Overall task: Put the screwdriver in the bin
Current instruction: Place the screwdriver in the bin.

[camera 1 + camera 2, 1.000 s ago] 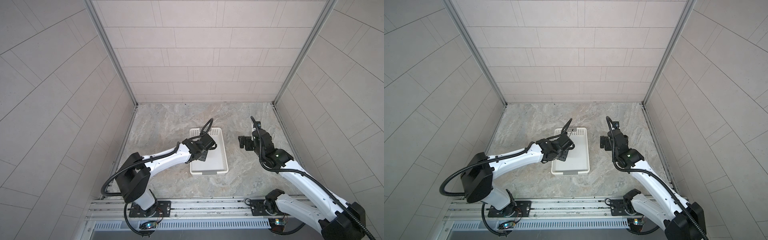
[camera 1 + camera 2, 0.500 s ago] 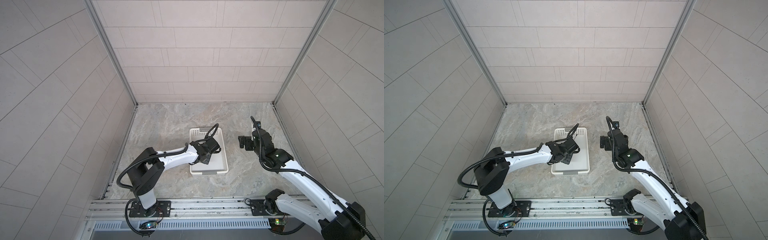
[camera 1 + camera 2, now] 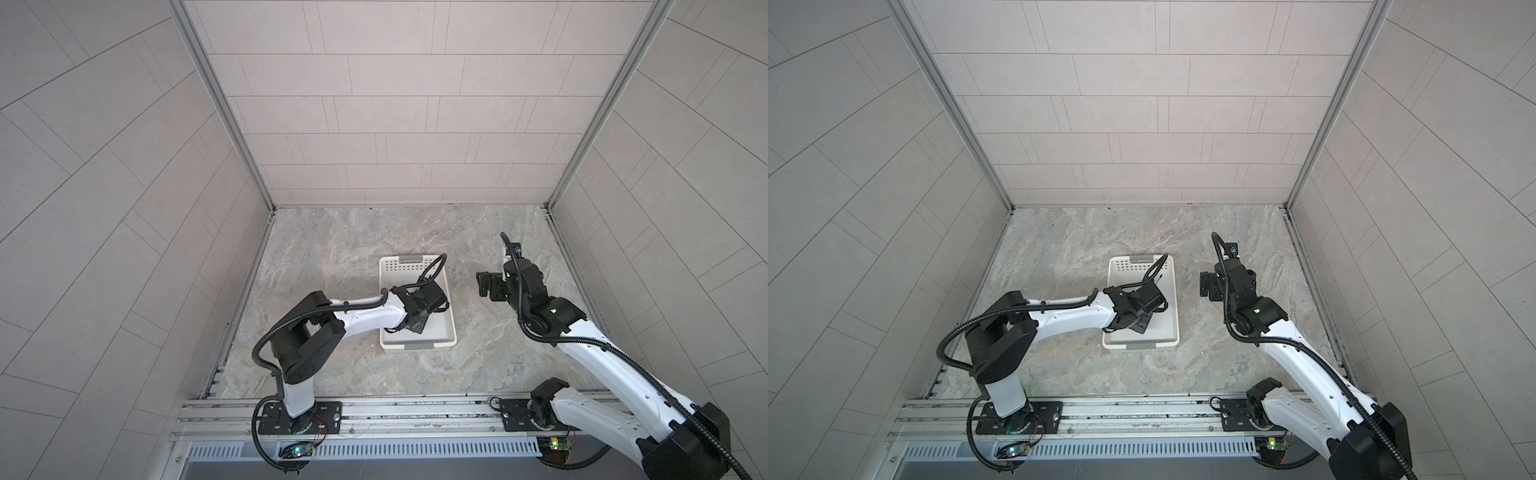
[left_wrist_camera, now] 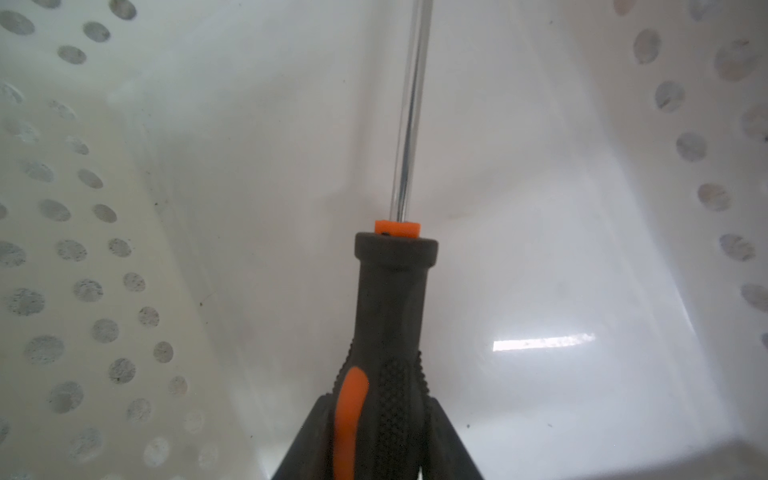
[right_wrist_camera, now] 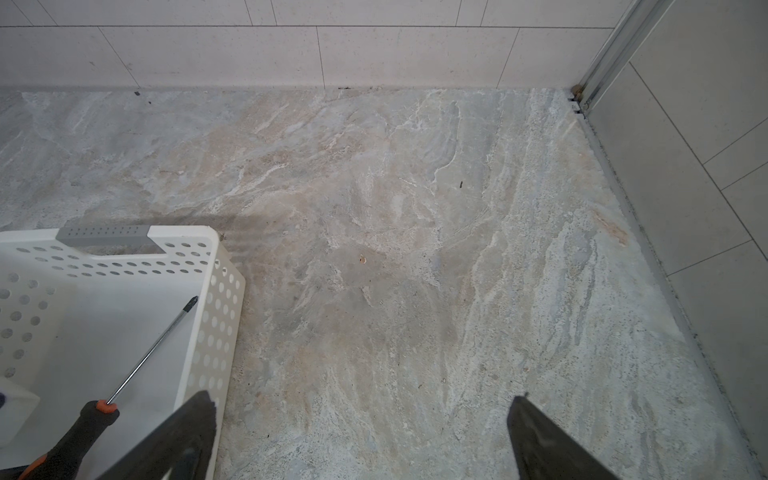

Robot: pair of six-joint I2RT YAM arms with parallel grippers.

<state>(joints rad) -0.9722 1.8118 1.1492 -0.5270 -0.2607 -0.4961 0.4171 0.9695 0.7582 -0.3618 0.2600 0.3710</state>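
Your left gripper (image 4: 380,419) has dropped within the past second from rim height to deep inside the bin (image 3: 413,266), jaws pinched on the black handle of the screwdriver (image 4: 390,316). The tool is inside the walls but not yet let go, so the job likely hangs on the release. The left wrist view shows the grip and the bin floor close beneath, yet crops the tip. The right wrist view shows the whole shaft slanting toward the holed side wall; contact there cannot be judged. Your right gripper (image 5: 362,397) hangs spread over the table (image 5: 415,208) beside the bin.
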